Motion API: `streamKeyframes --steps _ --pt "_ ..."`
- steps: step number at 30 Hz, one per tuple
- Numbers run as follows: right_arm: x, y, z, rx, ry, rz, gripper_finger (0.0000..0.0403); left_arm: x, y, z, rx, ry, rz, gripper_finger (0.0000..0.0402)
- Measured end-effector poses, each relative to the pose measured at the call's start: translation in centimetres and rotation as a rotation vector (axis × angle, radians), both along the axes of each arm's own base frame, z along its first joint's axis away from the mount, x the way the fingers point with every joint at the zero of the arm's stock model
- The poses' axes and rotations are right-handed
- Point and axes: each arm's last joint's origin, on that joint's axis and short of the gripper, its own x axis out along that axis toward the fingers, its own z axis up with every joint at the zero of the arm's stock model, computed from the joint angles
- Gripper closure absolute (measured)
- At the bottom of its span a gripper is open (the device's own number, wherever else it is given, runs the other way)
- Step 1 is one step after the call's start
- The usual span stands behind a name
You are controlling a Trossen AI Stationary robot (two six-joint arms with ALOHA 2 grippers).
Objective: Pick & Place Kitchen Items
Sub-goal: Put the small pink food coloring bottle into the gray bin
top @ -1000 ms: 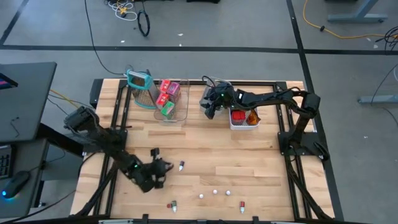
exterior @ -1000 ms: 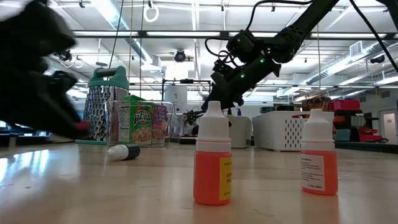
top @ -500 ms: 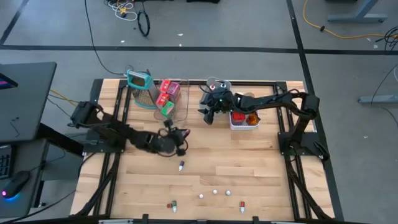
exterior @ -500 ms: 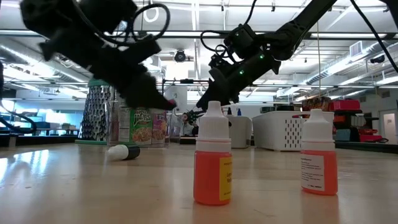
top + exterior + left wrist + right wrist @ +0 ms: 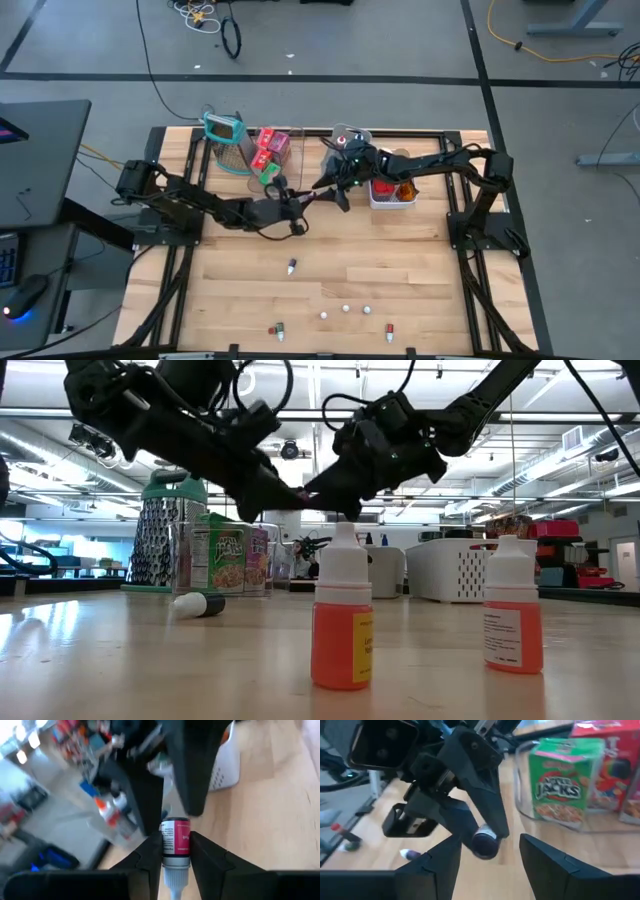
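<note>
Two orange dropper bottles (image 5: 340, 615) stand nearest on the counter (image 5: 400, 270), a capped one (image 5: 200, 603) lying behind. Above mid-counter, the left gripper (image 5: 305, 203) pinches a small pink-labelled bottle (image 5: 175, 841) between its fingers (image 5: 150, 855), its lower end cut off. The right gripper (image 5: 335, 192), fingers (image 5: 545, 862) spread, faces it closely. Cereal packets (image 5: 270, 155) stand in the clear bin (image 5: 295, 180) beyond.

Grey floor (image 5: 400, 40), cables (image 5: 205, 15); ceiling strip lights (image 5: 185, 380), possibly workshop.
</note>
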Motion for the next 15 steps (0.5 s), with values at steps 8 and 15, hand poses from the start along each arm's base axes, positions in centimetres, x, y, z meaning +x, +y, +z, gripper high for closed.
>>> streamKeyframes --steps 8,15 --pt "0.5 1.3 0.9 0.001 -0.098 0.104 0.0192 0.4 -0.3 1.7 0.159 -0.073 -0.073 0.0317" --pt "0.7 1.3 1.1 0.013 -0.117 0.098 0.0192 0.3 -0.4 1.8 0.210 -0.052 -0.043 0.0304"
